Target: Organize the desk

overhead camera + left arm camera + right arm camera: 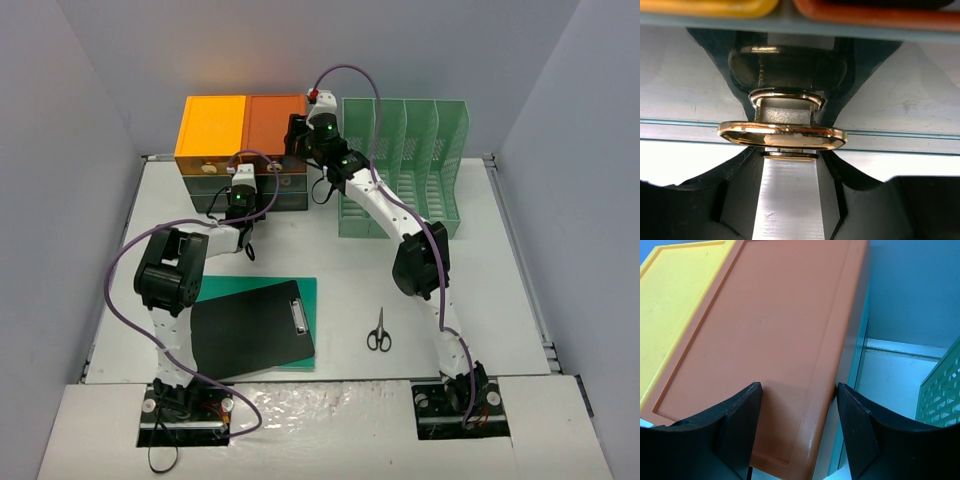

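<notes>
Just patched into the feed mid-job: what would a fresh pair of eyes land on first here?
The drawer unit at the far edge of the desk, its top bright yellow and orange, with the right end effector hovering open over the orange half. On its front, the left end effector flanks a shiny gold drawer pull. Nearer the arms, a black clipboard lies at left and scissors sit alone mid-desk.
</notes>
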